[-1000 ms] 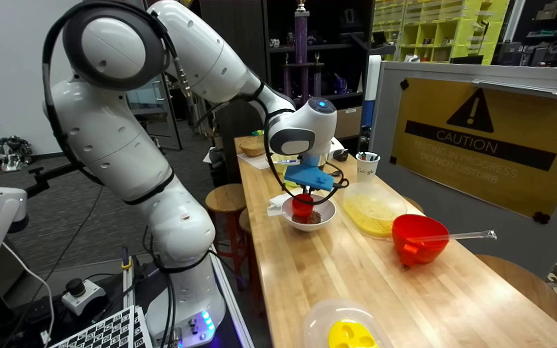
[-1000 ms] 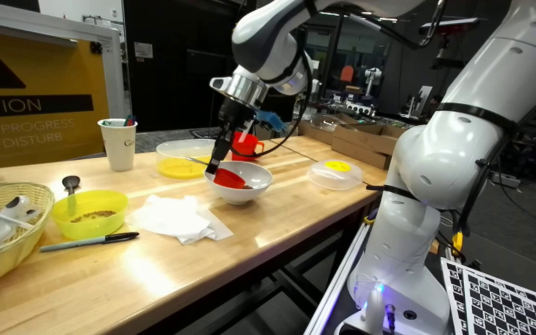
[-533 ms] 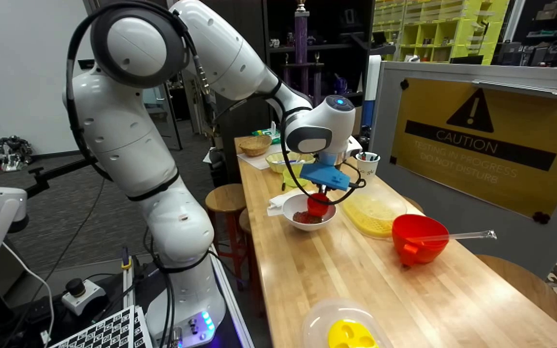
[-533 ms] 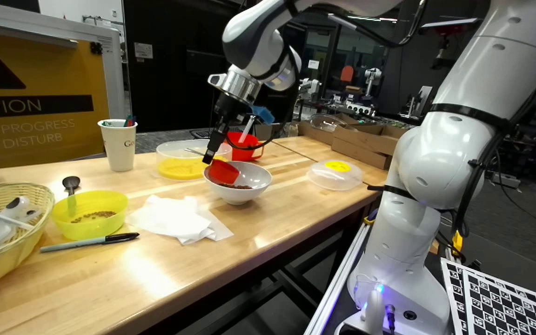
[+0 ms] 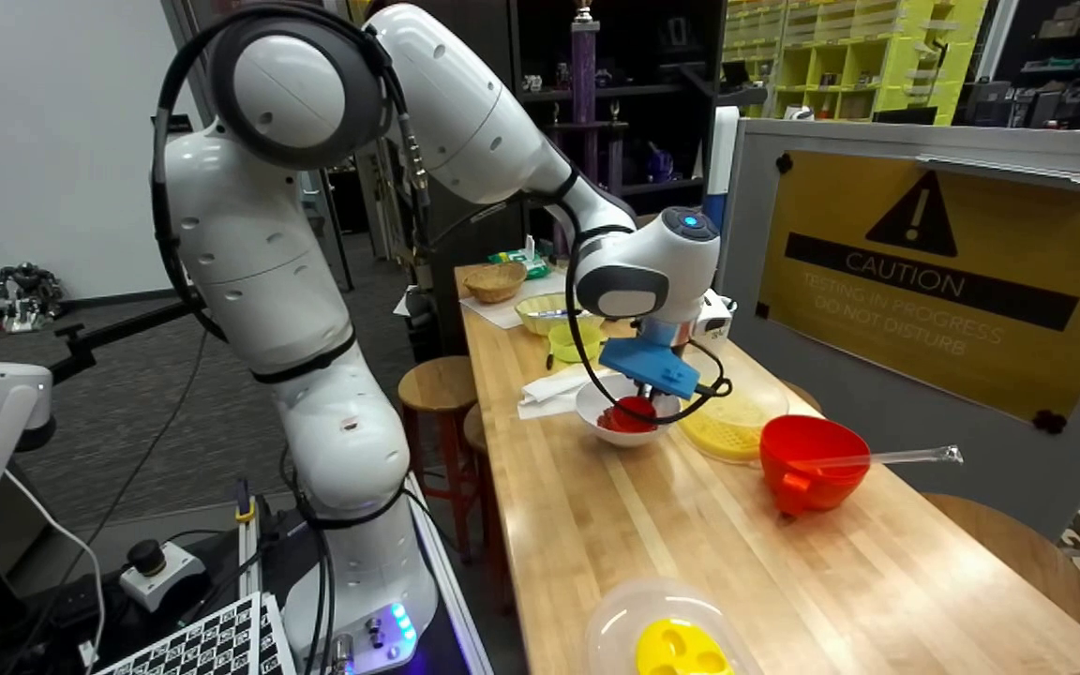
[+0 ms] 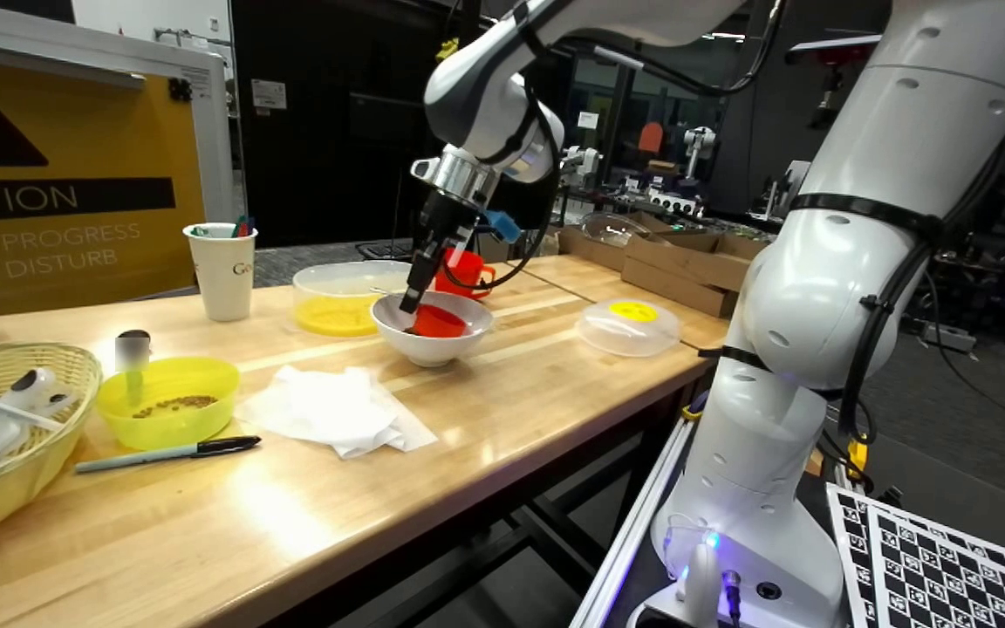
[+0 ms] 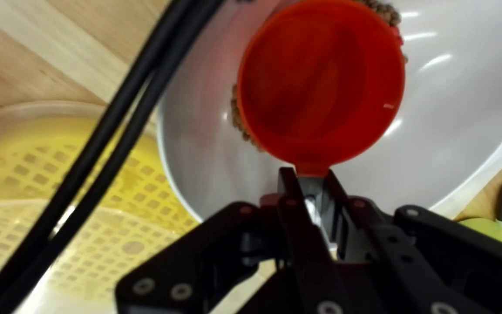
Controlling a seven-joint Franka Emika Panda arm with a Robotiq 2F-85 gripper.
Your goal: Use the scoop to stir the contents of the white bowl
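The white bowl stands on the table in both exterior views (image 5: 593,424) (image 6: 433,351), and its inside fills much of the wrist view (image 7: 464,113). The red scoop is down inside it (image 5: 632,414) (image 6: 439,322), its cup facing up to the wrist camera (image 7: 320,87). Small brown pellets (image 7: 381,9) and a bit of red show round the scoop; the scoop hides the rest. My gripper (image 7: 308,175) is shut on the scoop's short handle, and its fingertips reach over the bowl's rim in an exterior view (image 6: 411,301).
A clear container with a yellow base (image 6: 337,312) is close beside the bowl. A red handled bowl (image 5: 812,469), white napkins (image 6: 332,414), a yellow bowl with pellets (image 6: 171,419), a paper cup (image 6: 228,275) and a clear lid (image 5: 615,623) stand around. A black cable (image 7: 116,135) crosses the wrist view.
The scoop has gone across the bowl, up towards its rim, then lower into it. The bowl has slid a little away from the robot's base, towards the clear container.
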